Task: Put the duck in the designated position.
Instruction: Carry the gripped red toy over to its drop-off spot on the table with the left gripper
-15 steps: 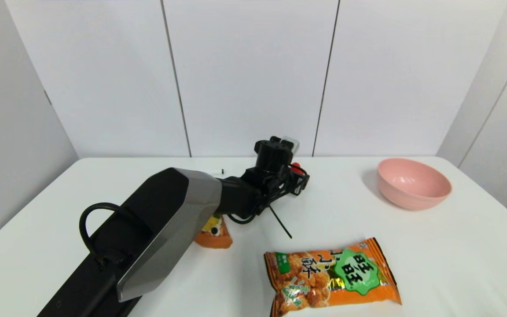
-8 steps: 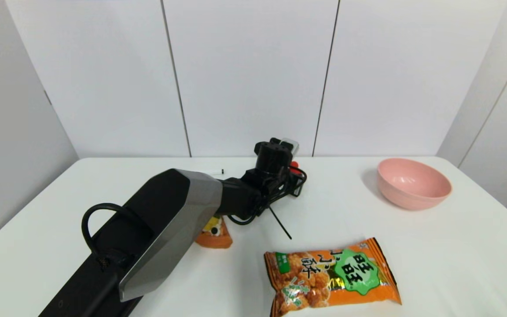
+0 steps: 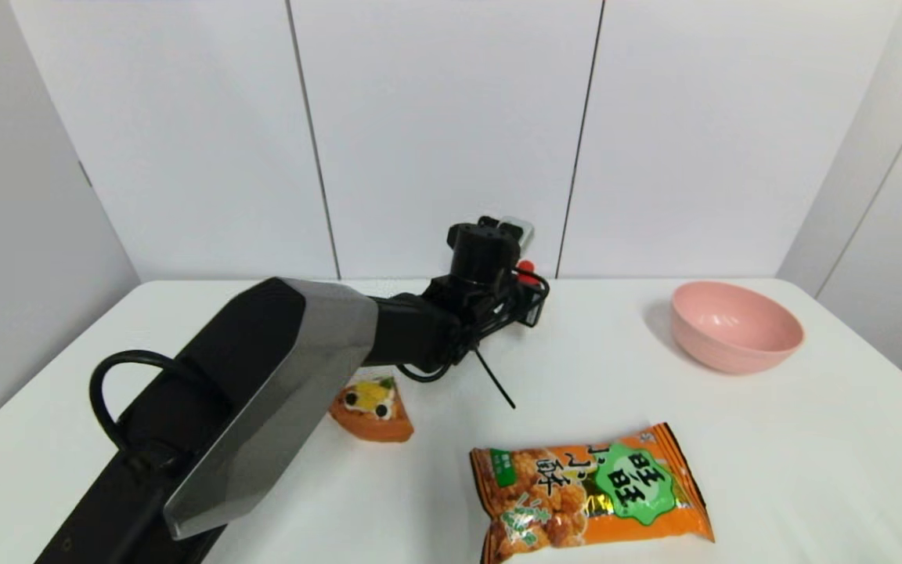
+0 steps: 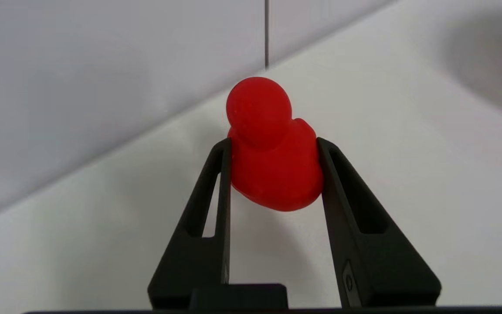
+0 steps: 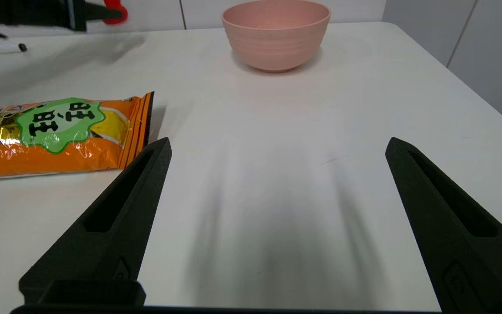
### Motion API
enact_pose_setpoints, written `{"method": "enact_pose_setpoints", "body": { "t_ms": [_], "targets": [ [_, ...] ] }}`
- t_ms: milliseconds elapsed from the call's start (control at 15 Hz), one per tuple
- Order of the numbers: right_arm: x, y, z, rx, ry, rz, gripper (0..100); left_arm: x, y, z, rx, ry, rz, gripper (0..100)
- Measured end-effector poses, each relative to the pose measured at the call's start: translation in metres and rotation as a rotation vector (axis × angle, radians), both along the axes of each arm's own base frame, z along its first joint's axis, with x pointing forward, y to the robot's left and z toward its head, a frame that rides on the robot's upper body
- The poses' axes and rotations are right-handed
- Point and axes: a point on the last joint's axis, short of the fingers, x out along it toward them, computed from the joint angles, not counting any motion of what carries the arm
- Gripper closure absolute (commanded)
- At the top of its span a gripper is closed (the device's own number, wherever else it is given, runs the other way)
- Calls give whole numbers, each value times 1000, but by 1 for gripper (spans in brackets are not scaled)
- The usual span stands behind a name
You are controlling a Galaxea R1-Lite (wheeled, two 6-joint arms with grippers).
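Since a second ago my left arm has risen and swung a little away from the pink bowl (image 3: 736,325); the orange cake slice (image 3: 371,409) that its forearm half covered now shows whole on the desk (image 3: 811,439). The duck (image 4: 274,163) has gone up with it and hangs above the far edge of the desk, well apart from the bowl and on the cake slice's side of it.

I take this step to be the carry. I judge the bowl the likely goal, though nothing on the desk marks a spot. To do it well I would keep the lift height, travel level toward the bowl, pass behind the snack bag (image 3: 588,493) rather than over it, and not loosen the grip until the duck is over the bowl's rim and low.

My left pincer (image 4: 273,170) is clamped on the duck's body, one finger on each flank, with the head standing clear above the tips. The toy is smooth and rounded, so a jerk could squeeze it out.

My right pincer (image 5: 277,174) is spread wide and holds nothing, parked low over the desk on the near side of the bowl.
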Motion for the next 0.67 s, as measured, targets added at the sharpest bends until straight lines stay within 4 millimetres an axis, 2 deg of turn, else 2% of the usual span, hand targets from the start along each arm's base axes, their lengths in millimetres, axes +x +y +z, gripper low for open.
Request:
{"method": "enact_pose_setpoints", "body": {
  "t_ms": [267,467,667],
  "targets": [
    [0,0,0,-1,0,0,0,-22,16,54,-33,-41,3,100],
    [0,0,0,0,1,0,0,-36,48,91,-42,-73,81,100],
    [0,0,0,0,0,0,0,-39,90,123,-42,-125,227,100]
  ]
}}
